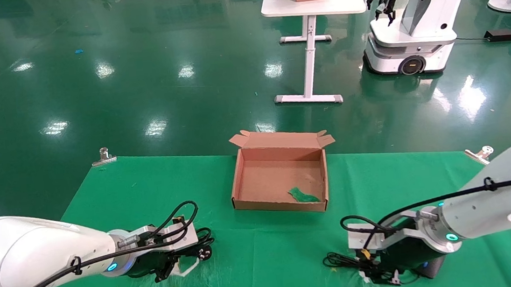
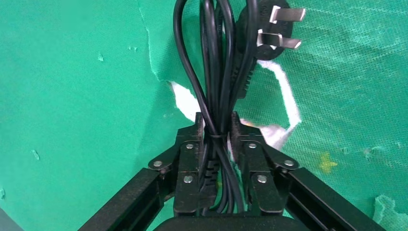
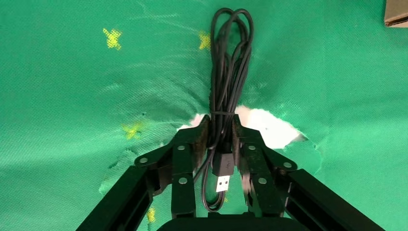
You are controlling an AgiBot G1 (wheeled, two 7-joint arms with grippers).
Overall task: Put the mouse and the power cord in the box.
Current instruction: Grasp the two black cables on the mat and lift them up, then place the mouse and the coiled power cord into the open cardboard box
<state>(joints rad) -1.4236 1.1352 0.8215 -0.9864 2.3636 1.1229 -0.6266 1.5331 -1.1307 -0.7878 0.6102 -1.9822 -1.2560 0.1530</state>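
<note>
**Both grasps made, lift pending**

At 7 o'clock of the box (image 1: 279, 178), left gripper (image 2: 215, 127) fingers pinch power cord (image 2: 216, 72); at 5 o'clock, right gripper (image 3: 221, 126) fingers pinch mouse (image 1: 429, 268) cable bundle (image 3: 230, 62). Next: lift, carry over box, release

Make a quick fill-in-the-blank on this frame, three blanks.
1. The left hand is shut on the thick black coiled power cord with the ___ plug.
2. The right hand grips the thin black mouse cable ending in a ___ plug.
3. The brown cardboard box holds a green ___.

Answers: pronged; USB; scrap
</note>
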